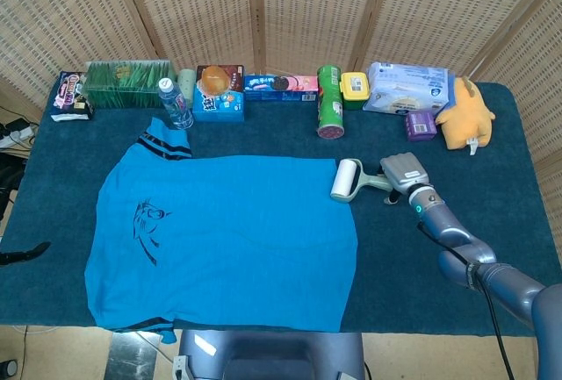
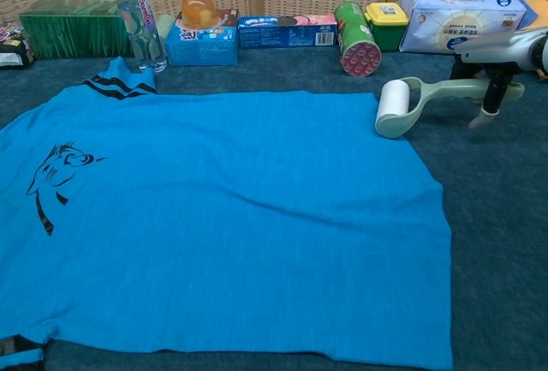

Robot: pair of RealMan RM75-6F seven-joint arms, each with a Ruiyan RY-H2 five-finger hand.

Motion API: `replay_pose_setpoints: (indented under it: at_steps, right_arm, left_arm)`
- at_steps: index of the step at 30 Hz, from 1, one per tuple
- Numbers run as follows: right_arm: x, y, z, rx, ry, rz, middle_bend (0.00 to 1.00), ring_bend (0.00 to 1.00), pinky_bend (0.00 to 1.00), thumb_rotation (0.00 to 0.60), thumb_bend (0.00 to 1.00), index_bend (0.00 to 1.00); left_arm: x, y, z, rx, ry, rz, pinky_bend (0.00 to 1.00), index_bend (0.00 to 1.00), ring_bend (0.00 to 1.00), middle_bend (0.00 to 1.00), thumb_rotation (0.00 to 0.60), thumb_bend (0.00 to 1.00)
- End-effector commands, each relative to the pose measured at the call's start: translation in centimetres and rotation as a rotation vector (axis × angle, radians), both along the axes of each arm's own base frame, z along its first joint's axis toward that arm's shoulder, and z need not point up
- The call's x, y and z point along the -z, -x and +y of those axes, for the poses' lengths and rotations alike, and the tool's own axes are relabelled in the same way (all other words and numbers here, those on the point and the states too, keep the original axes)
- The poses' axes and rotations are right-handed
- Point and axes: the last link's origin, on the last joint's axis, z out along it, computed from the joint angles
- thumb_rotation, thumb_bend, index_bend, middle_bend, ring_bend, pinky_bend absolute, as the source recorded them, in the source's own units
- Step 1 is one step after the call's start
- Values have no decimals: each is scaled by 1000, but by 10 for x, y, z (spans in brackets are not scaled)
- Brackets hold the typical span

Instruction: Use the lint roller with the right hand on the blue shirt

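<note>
The blue shirt (image 2: 223, 225) lies flat across the near and middle part of the table (image 1: 439, 301), its long axis running left to right. Just past its far right corner sits the lint roller (image 1: 347, 178), white drum touching the shirt's edge, with its pale green handle pointing right, away from the cloth. The right robot hand (image 1: 406, 172) is over the handle's far end and has its fingers partly open around it, though the grip itself is partly hidden. So the shirt lies to the left of this robot hand, suggesting a leftward stroke. The left robot hand is only partly visible.
</note>
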Motion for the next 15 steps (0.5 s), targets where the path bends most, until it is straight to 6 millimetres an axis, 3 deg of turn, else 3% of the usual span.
replay_pose_setpoints:
  at_steps: [1, 4, 5, 8, 12, 14, 15]
  right_arm:
    - [1, 0, 0, 3, -5, -1, 666, 571, 699, 600, 20, 785]
    - [3, 0, 1, 7, -8, -4, 682, 587, 746, 600, 42, 818]
    - [3, 0, 1, 5, -9, -4, 685, 591, 762, 600, 91, 826]
    - [3, 0, 1, 0, -6, -7, 681, 614, 819, 600, 344, 812]
    - [2, -3, 1, -19, -11, 1, 677, 641, 865, 600, 851, 706]
    - [0, -4, 0, -32, -6, 1, 676, 654, 871, 600, 985, 660]
    - [0, -5, 0, -36, -5, 2, 676, 663, 879, 600, 1000, 638]
  left_arm:
    - [-1, 0, 0, 0, -1, 1, 18, 0, 0, 0, 600, 80]
    - [-1, 0, 0, 0, -1, 1, 17, 0, 0, 0, 600, 80]
    - [-1, 1, 0, 0, 0, 1, 18, 0, 0, 0, 600, 80]
    - [-1, 1, 0, 0, 1, 1, 18, 0, 0, 0, 600, 79]
    - [-1, 1, 0, 1, 1, 0, 17, 0, 0, 0, 600, 80]
    - [-1, 2, 0, 0, 1, -1, 17, 0, 0, 0, 600, 80]
    - [-1, 2, 0, 0, 1, -2, 17, 0, 0, 0, 600, 80]
